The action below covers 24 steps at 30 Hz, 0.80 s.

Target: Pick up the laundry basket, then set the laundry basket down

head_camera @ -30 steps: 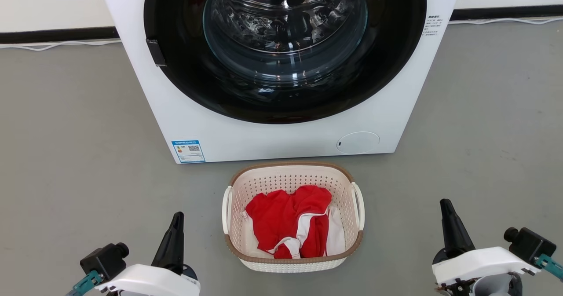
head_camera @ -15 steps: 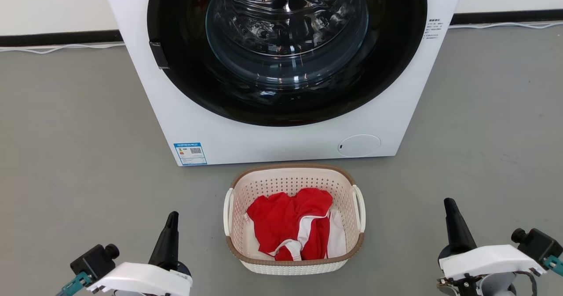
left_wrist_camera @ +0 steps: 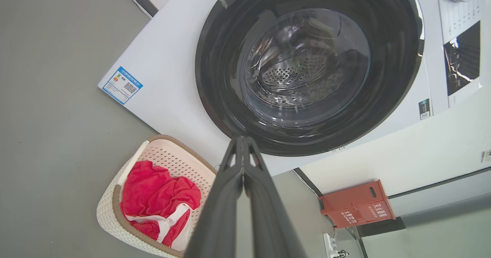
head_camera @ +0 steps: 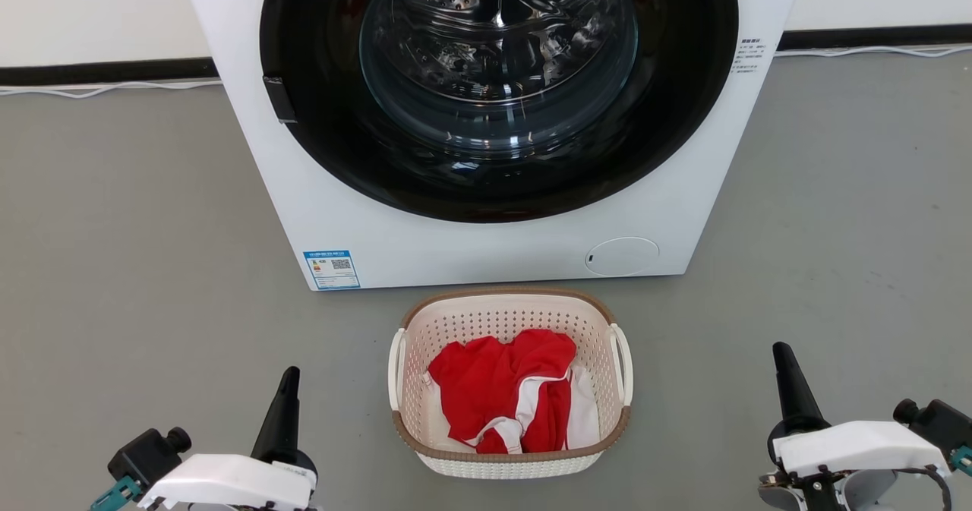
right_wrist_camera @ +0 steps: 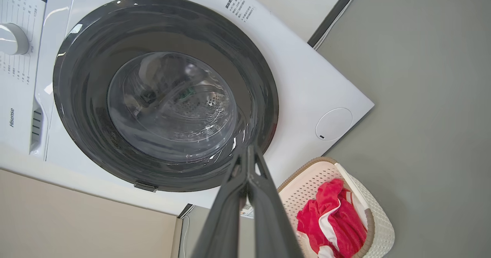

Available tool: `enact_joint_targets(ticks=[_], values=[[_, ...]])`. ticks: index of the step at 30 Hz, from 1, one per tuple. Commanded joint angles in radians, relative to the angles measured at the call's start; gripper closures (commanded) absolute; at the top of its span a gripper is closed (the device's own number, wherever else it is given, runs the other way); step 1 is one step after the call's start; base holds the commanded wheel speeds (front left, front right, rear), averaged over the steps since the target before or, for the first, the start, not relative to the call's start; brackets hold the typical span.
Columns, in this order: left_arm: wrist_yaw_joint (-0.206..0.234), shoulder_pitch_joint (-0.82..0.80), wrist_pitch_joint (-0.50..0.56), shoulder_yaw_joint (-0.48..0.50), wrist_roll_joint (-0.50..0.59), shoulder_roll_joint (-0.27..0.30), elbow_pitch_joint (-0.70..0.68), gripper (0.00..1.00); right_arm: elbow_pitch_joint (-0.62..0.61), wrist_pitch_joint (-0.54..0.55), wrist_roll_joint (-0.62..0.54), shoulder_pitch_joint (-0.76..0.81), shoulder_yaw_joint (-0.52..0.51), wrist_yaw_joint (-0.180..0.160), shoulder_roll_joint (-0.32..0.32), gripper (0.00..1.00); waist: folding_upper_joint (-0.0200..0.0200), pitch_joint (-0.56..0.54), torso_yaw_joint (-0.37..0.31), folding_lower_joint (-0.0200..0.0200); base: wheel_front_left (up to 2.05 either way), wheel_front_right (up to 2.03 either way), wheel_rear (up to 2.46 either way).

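The laundry basket (head_camera: 507,462) stands on the grey floor just in front of the washing machine; it is cream-white and perforated, with a brown rim and a white loop handle on each side. Red and white clothing (head_camera: 505,393) lies inside it. My left gripper (head_camera: 288,378) hangs low at the left, well apart from the basket's left handle, its fingers pressed together and empty. My right gripper (head_camera: 782,353) is at the lower right, farther from the right handle, also shut and empty. The basket (left_wrist_camera: 111,216) lies right of the left fingertips (left_wrist_camera: 241,140). The basket (right_wrist_camera: 379,227) is also left of the shut right fingertips (right_wrist_camera: 250,148).
The white washing machine (head_camera: 486,253) with its closed dark round door (head_camera: 497,86) stands right behind the basket. A white cable (head_camera: 106,86) runs along the black skirting. A red box (left_wrist_camera: 356,204) stands by the wall. Grey floor spreads on both sides.
The head view has shifted, so machine and basket sit slightly lower in it. Both grippers have moved only slightly, still shut. The basket has not moved.
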Motion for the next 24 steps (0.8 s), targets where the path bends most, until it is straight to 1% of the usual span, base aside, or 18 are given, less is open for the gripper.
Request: enact_joint_targets(ticks=[1, 24], values=[[-0.007, -0.049, 0.009, 0.024, -0.03, 0.013, -0.026, 1.0, -0.034, 0.01, 0.031, -0.024, 0.004, 0.004, -0.003, 1.0, -0.0001, -0.001, 0.001, -0.0001, 0.0, 0.0, 0.0], [-0.01, -0.061, 0.074, 0.063, -0.256, 0.016, -0.027, 1.0, -0.054, 0.074, 0.246, -0.024, -0.026, 0.005, 0.005, 1.0, -0.0001, -0.017, 0.007, -0.0001, 0.0, 0.0, 0.0]])
